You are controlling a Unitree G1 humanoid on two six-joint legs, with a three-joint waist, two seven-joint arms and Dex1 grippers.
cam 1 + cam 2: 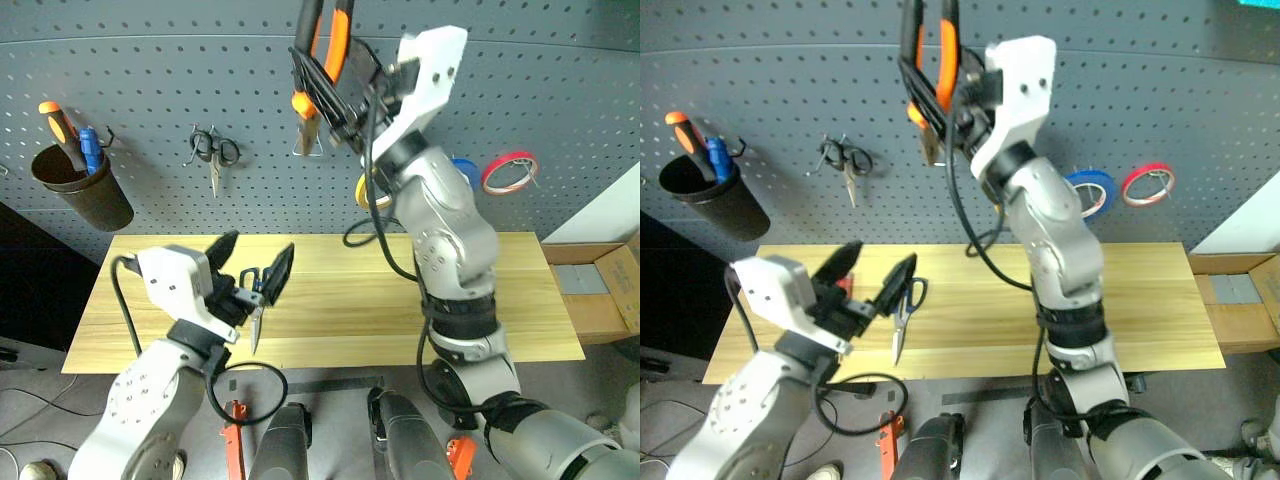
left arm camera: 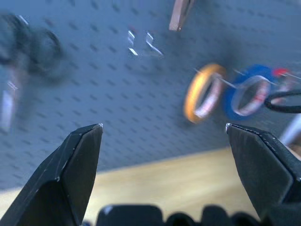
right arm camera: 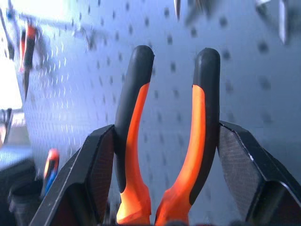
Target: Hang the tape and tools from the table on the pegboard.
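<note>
Spread wide and empty, the jaws of the left gripper [image 1: 252, 267] are held above the long light yellowish wood-grain table [image 1: 520, 330], whereas those of the right gripper [image 3: 160, 174] are clamped on both handles of the orange-and-black-handled pliers [image 3: 165, 141], raised handles-up against the dark grey perforated pegboard [image 1: 560, 90], presumably for hooking. Dark blue-handled scissors [image 1: 904, 310] lie on the table beside the left gripper. A thin blue ring of tape [image 1: 1087, 190] is already hung on the pegboard. Orange- and blue-handled screwdrivers [image 1: 68, 135] are kept in a dark brown cup [image 1: 85, 195] mounted there.
</note>
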